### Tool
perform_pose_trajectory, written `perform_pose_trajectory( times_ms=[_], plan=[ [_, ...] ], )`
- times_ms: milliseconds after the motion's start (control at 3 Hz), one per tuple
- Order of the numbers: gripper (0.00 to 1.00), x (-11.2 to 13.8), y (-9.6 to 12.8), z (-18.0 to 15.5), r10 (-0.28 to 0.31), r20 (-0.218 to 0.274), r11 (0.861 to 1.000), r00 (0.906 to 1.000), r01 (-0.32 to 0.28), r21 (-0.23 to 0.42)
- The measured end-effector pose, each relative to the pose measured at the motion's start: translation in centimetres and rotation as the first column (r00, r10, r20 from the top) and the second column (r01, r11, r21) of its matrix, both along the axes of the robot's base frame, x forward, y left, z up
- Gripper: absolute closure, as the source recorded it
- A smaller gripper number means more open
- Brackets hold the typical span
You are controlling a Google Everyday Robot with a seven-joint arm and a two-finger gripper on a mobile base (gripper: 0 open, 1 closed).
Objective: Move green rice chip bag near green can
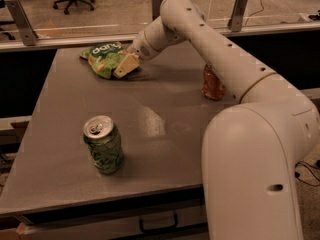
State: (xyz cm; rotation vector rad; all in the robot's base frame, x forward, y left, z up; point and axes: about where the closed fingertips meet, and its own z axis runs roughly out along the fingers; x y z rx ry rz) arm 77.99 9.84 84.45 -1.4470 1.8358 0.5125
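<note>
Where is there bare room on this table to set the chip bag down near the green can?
The table is bare all around the green can: a wide patch between it and the orange-red can, another between it and the green rice chip bag. The bag's far corner is crowded: the hand sits at its edge.

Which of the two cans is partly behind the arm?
The orange-red can; the green can stands in full view. Gripper is at the chip bag.
</note>
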Motion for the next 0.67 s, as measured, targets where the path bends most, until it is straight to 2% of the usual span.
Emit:
perform_pose_trajectory(
  times_ms=[333, 667],
  plan=[
    [0.64, -0.7, 0.6, 0.8, -0.009, -0.018, 1.000, 0.9998, 0.009, 0.026],
    [0.87, -1.8, 0.7, 3.0, -0.005, 0.013, 0.999, 0.9999, 0.004, 0.043]
  ],
)
